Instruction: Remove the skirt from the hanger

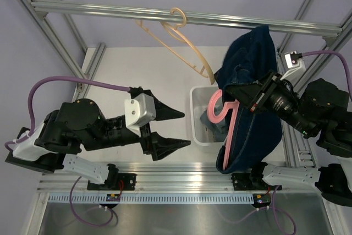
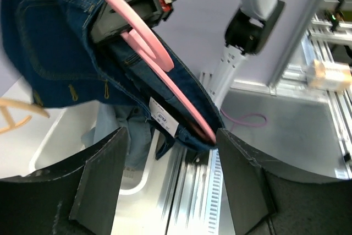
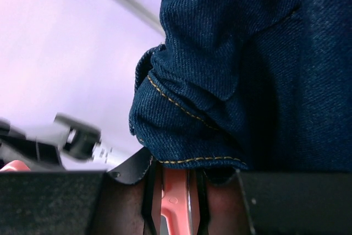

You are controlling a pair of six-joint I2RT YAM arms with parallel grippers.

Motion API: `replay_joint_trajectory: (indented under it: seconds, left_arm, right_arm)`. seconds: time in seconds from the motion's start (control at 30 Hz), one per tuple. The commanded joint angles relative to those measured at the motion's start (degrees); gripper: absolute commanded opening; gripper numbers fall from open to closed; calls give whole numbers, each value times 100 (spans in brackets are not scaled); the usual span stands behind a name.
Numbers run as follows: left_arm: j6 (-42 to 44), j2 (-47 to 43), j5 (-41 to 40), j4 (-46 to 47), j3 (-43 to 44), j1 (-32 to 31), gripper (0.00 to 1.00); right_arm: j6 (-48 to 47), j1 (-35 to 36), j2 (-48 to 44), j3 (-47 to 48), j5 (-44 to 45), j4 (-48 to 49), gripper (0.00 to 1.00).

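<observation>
A dark blue denim skirt (image 1: 254,81) hangs on a pink hanger (image 1: 228,130) at the right, held up in the air. My right gripper (image 1: 242,96) is shut on the pink hanger (image 3: 176,202), with denim (image 3: 247,70) bunched over its jaws. My left gripper (image 1: 186,129) is open and empty, its fingertips just left of the skirt. In the left wrist view the skirt's lower corner (image 2: 181,130) and the pink hanger bar (image 2: 165,81) sit just beyond the open fingers (image 2: 102,174).
A white bin (image 1: 198,130) with light blue cloth stands on the table under the skirt. A beige hanger (image 1: 176,37) hangs from the top aluminium rail (image 1: 110,10). The frame's near rail (image 1: 181,174) runs along the front.
</observation>
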Motion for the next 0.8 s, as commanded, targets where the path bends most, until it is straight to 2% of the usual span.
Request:
replay_joint_trajectory:
  seconds: [0.0, 0.13, 0.27, 0.37, 0.5, 0.53, 0.57, 0.77]
  left_arm:
    - [402, 10, 818, -126, 173, -32, 69]
    - [306, -69, 1371, 173, 58, -32, 70]
    - [-404, -157, 1355, 691, -100, -32, 69]
    - [-975, -140, 1039, 1035, -284, -32, 69]
    - [-1714, 158, -137, 343, 5, -32, 68]
    - [-1925, 194, -749, 176, 49, -32, 68]
    - [-2345, 212, -972, -52, 49, -32, 67]
    - [-3462, -253, -2168, -72, -837, -32, 55]
  right_arm:
    - [11, -9, -29, 55, -1080, 279, 0]
    - [178, -9, 24, -244, -1879, 674, 0]
    - [170, -18, 138, -429, -1864, 806, 0]
    - [117, -18, 279, -517, -1680, 903, 0]
    - [125, -9, 402, -605, -1539, 1061, 0]
    - [134, -9, 428, -614, -1486, 1096, 0]
    - [134, -17, 437, -640, -1442, 1106, 0]
    - [117, -18, 323, -859, -994, 1141, 0]
